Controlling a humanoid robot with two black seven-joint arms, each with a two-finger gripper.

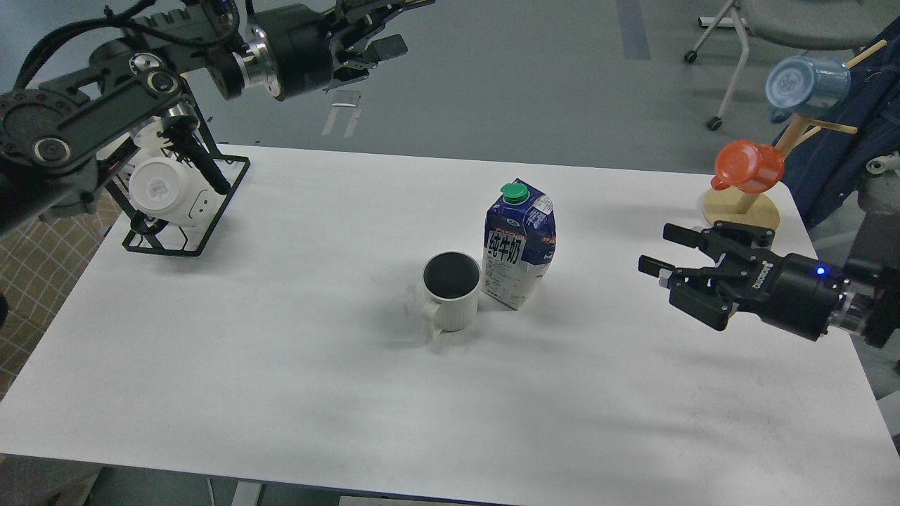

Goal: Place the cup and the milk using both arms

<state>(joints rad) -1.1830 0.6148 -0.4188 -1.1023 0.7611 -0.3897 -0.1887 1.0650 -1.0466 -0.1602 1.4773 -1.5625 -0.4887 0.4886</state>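
The cup (451, 290), a ribbed cream-white mug with a dark inside, stands near the middle of the white table (281, 365), handle toward the front left. The milk (519, 244), a blue and white carton with a green cap, stands upright right beside it on the right. My right gripper (664, 250) is open and empty, well to the right of the carton, above the table. My left gripper (383, 28) is open and empty, raised high beyond the table's far left edge.
A black wire rack (184, 204) with smooth white mugs sits at the table's far left. A wooden stand (742, 205) with an orange cup (748, 166) and a blue cup (806, 84) is at the far right. A chair stands behind.
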